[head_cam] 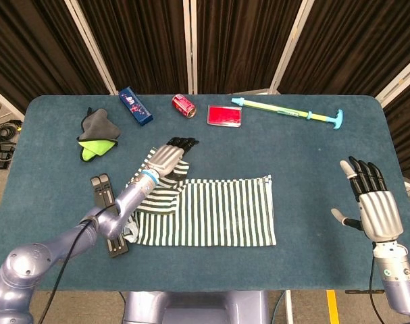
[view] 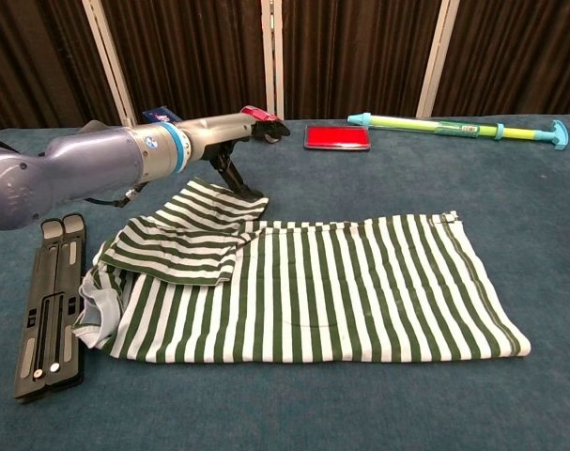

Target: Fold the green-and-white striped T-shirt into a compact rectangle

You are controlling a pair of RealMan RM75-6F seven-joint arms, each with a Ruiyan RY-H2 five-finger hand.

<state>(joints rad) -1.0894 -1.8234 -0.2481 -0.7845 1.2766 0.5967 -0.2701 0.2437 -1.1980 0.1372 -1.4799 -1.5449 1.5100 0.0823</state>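
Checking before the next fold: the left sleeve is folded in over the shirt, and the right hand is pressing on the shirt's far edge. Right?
Not quite. The sleeve does lie folded over the shirt, but the right hand is off to the side, open, clear of the shirt, as the head view shows.

One striped T-shirt (head_cam: pixel 211 212), one red can (head_cam: pixel 184 105), one blue box (head_cam: pixel 136 106), one red flat case (head_cam: pixel 224 115), one long green-and-blue pump-like toy (head_cam: pixel 289 113), one black folding board (head_cam: pixel 107 209); the far-left cloths (head_cam: pixel 96 133) look like two, grey and lime. Two hands: left hand (head_cam: pixel 168 159), right hand (head_cam: pixel 373 205).
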